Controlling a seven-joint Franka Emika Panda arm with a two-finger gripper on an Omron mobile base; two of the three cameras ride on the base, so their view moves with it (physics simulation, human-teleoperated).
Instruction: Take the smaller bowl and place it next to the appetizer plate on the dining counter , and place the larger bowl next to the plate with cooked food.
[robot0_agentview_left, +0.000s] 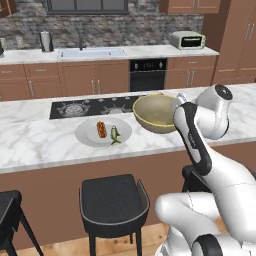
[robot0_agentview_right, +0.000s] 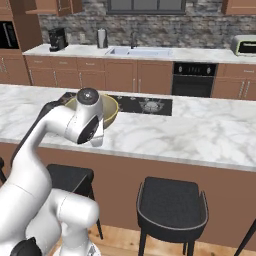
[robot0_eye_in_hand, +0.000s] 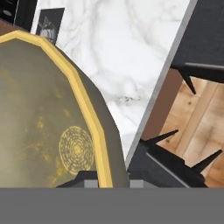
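**Q:** Count of items on the dining counter (robot0_agentview_left: 40, 142)?

**A:** One larger bowl (robot0_agentview_left: 154, 113), olive-tan with a thin yellow rim. One plate with cooked food (robot0_agentview_left: 103, 132), pale grey, carrying one orange-brown piece and one green bit. The bowl is held up above the counter, beside the plate, on the side nearer my arm.

**Q:** Your tool?

**A:** My gripper (robot0_eye_in_hand: 107, 183) is narrowed onto the bowl's rim, one fingertip inside the wall, one outside. In the hand view the yellow rim runs straight down between them, and one round yellowish mark shows on the bowl's inside.

**Q:** Surface?

**A:** White marble with grey veins, brown wood panelling below. One dark cooktop (robot0_agentview_left: 92, 106) is set into it just behind the bowl and the plate.

**Q:** Room?

**A:** Dark stools (robot0_agentview_left: 114, 202) stand in front of the bowl, below the counter edge. Well behind the bowl: one sink (robot0_agentview_left: 91, 52), one black oven (robot0_agentview_left: 148, 74), one toaster oven (robot0_agentview_left: 187, 40), brown cabinets, a stone wall. Wood floor.
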